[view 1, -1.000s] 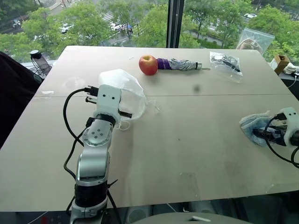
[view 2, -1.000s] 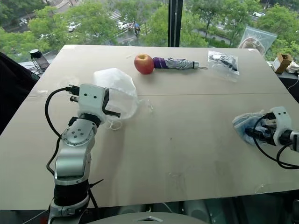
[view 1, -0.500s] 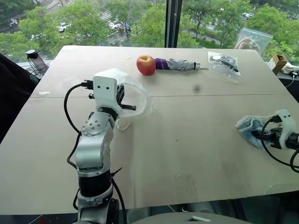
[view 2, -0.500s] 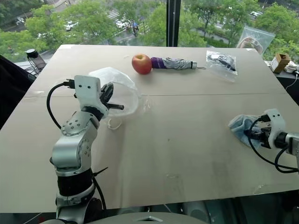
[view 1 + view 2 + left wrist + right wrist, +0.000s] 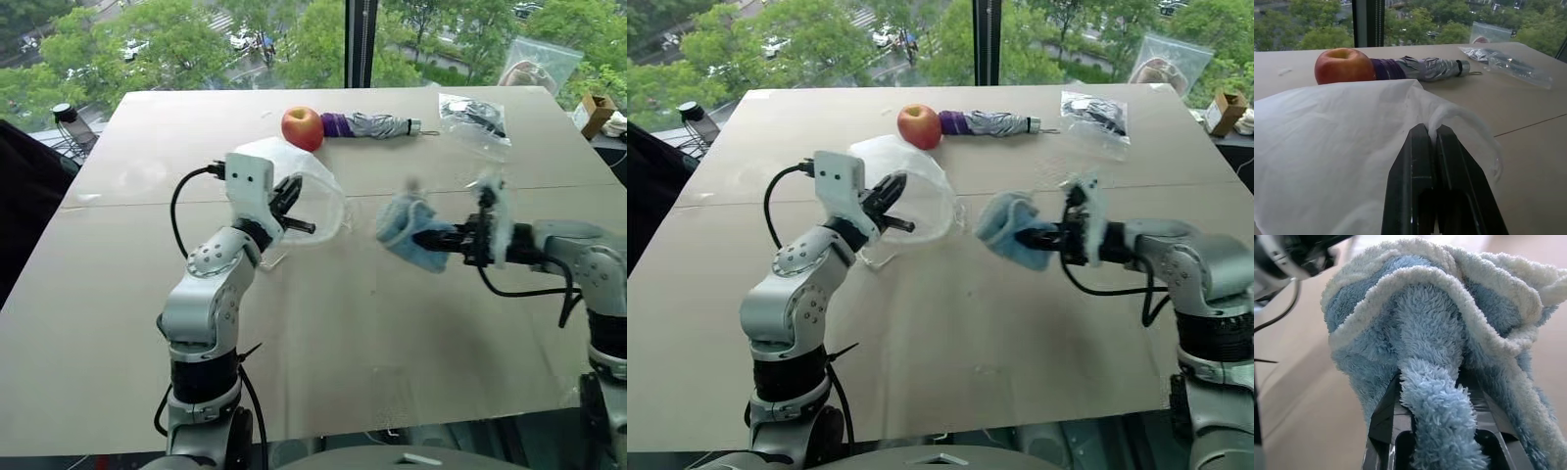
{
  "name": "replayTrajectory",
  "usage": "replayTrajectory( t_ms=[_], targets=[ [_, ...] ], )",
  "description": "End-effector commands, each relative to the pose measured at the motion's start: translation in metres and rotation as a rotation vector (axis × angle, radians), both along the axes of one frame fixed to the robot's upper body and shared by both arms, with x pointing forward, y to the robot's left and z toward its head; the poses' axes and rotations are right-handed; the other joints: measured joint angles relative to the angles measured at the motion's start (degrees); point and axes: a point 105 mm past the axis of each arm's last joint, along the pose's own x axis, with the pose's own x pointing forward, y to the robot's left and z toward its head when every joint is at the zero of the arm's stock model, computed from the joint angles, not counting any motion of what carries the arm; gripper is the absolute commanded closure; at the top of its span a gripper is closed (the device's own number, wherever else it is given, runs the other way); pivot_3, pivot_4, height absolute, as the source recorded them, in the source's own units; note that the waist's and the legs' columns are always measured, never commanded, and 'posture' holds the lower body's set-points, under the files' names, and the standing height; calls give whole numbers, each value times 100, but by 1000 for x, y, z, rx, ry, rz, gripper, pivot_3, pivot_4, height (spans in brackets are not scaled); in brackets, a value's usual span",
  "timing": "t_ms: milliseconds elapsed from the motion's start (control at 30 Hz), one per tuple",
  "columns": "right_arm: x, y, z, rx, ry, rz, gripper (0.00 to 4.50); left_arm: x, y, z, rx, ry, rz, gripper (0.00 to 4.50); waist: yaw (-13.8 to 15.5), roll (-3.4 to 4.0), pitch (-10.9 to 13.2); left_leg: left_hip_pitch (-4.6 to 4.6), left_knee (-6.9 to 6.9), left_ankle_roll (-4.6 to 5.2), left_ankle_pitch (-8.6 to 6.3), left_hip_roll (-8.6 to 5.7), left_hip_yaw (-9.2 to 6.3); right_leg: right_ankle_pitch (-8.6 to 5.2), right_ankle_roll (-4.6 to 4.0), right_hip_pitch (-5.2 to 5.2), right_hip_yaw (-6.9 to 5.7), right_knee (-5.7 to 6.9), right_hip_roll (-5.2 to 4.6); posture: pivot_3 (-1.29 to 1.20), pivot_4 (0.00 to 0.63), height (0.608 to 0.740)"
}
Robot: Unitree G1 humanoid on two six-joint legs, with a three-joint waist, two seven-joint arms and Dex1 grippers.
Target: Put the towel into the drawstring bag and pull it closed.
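Holding the towel (image 5: 1004, 225) pinched above the table (image 5: 1038, 333), the right gripper (image 5: 1043, 236) hangs just beside the drawstring bag (image 5: 921, 191), whose rim the left gripper (image 5: 1431, 139) clamps. Both look soft and limp; the towel should stuff in easily.

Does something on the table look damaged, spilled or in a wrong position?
Nothing stands out. The apple touches the folded umbrella, and a plastic bag lies flat on the table.
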Motion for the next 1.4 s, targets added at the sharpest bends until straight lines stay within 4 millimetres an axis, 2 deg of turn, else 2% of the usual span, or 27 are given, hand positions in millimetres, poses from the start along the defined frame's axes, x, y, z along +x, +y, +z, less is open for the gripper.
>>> replayTrajectory(
  t_ms=[33, 100, 200, 333, 433, 600, 667, 867, 1067, 1267, 1367, 1400],
  targets=[
    [-20, 24, 16, -4, -74, 150, 4260, -11, -15, 23, -75, -53, -108, 4500, 4, 1, 0, -21, 2, 0, 0, -2, -1, 0, 1, -19, -1, 0, -4, 0, 150, 740],
    [-20, 29, 9, -45, -93, 166, 4260, -14, -19, 24, -99, -33, -161, 4500, 20, 0, -1, -73, 22, -8, 5, -8, -9, 3, 5, -61, -10, 5, -11, 0, 150, 740],
    [-18, 35, -2, -90, -120, 171, 4260, -20, -23, 26, -140, 8, -240, 4500, 17, 0, 0, -71, 23, -1, 1, -10, -10, 3, 5, -59, -13, 5, -13, 0, 150, 740],
    [-6, 51, 0, -53, -172, 112, 4260, -26, -28, 28, -185, 56, -324, 4500, -31, 0, 0, -64, 25, 0, 1, -10, -14, 4, 5, -56, -14, 16, -5, 0, 150, 740],
    [3, 55, 2, -28, -188, 43, 4260, -28, -29, 28, -175, 73, -342, 4500, -60, 0, 0, -58, 28, -5, 4, -9, -18, 3, 5, -55, -13, 28, 3, 0, 150, 740],
    [32, 58, 13, 163, -106, -262, 4260, -31, -32, 25, -151, 98, -371, 4500, -70, 0, 0, -52, 30, -18, 12, -8, -19, 3, 4, -61, -10, 58, 5, 0, 150, 740],
    [38, 58, 15, 221, -64, -336, 4260, -33, -35, 22, -136, 105, -389, 4500, -61, 0, 0, -51, 30, -24, 16, -8, -25, 3, 4, -62, -17, 70, 5, 0, 150, 740],
    [41, 80, 21, 368, 42, -391, 4260, -40, -47, 21, -126, 99, -446, 4500, -69, 0, 0, -51, 30, -27, 17, -10, -25, 3, 3, -62, -17, 70, 2, 0, 150, 740],
    [62, 92, 38, 657, 242, -510, 4260, -41, -53, 19, -139, 106, -455, 4500, -59, 1, 0, -51, 30, -32, 21, -11, -36, 2, 2, -61, -28, 79, 3, 0, 150, 740],
    [62, 97, 62, 926, 443, -511, 4260, -38, -52, 16, -148, 112, -432, 4500, -105, 3, 1, -51, 28, -32, 21, -10, -30, 3, 2, -63, -19, 76, 4, 0, 150, 740],
    [60, 98, 68, 953, 471, -501, 4260, -37, -54, 13, -147, 116, -430, 4500, -107, 4, 2, -50, 24, -32, 21, -9, -35, 2, 1, -64, -25, 78, 10, 0, 150, 740],
    [59, 99, 68, 941, 475, -499, 3771, -37, -56, 13, -147, 115, -434, 4500, -108, 4, 2, -50, 24, -32, 21, -9, -35, 2, 1, -64, -25, 78, 12, 0, 150, 740]
  ],
)
